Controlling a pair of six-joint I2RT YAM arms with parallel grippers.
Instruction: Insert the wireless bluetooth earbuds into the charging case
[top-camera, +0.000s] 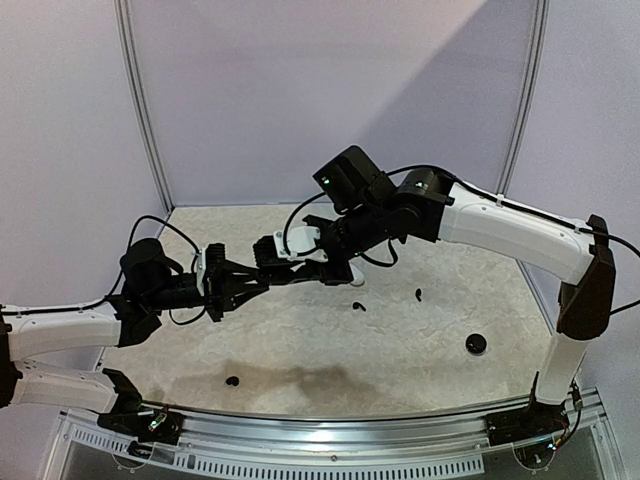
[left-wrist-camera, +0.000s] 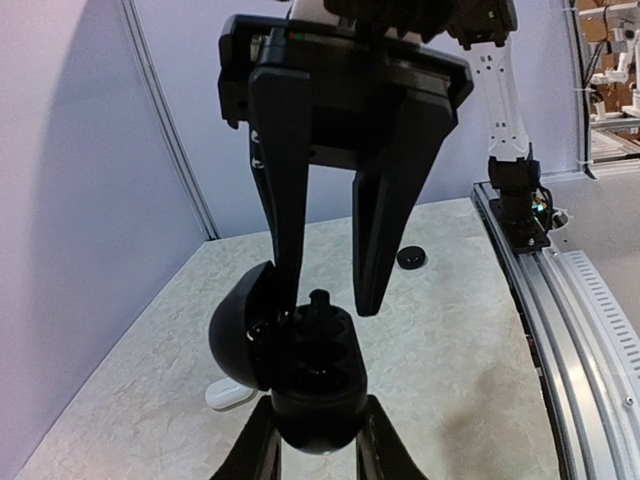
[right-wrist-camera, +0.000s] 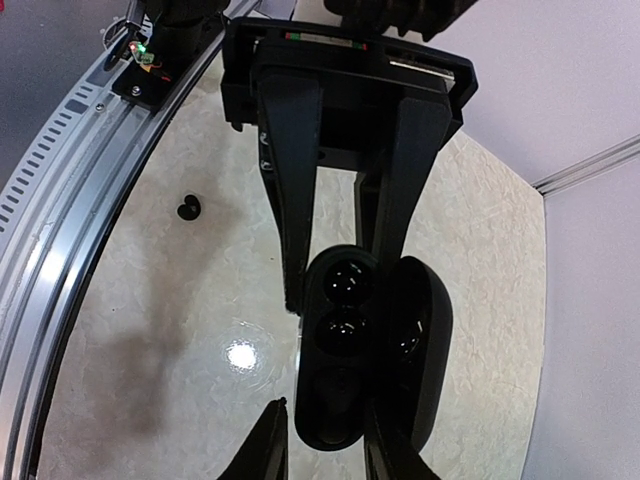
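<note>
Opening the charging case (left-wrist-camera: 320, 370), lid swung open, I judge. Right gripper (left-wrist-camera: 330, 303) straddles it, jaws parted, gripping nothing. Left gripper (left-wrist-camera: 318, 432) is clenched on the case's base, above the table (left-wrist-camera: 450, 350). Best move: lift straight up from the case, avoiding the lid edge. A loose bud (top-camera: 358, 305) lies near the case, with open room beyond.

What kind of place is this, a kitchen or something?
Probably a robot lab test booth: two robot arms bolted at a table edge, a metal rail along it, plain partition walls around.
</note>
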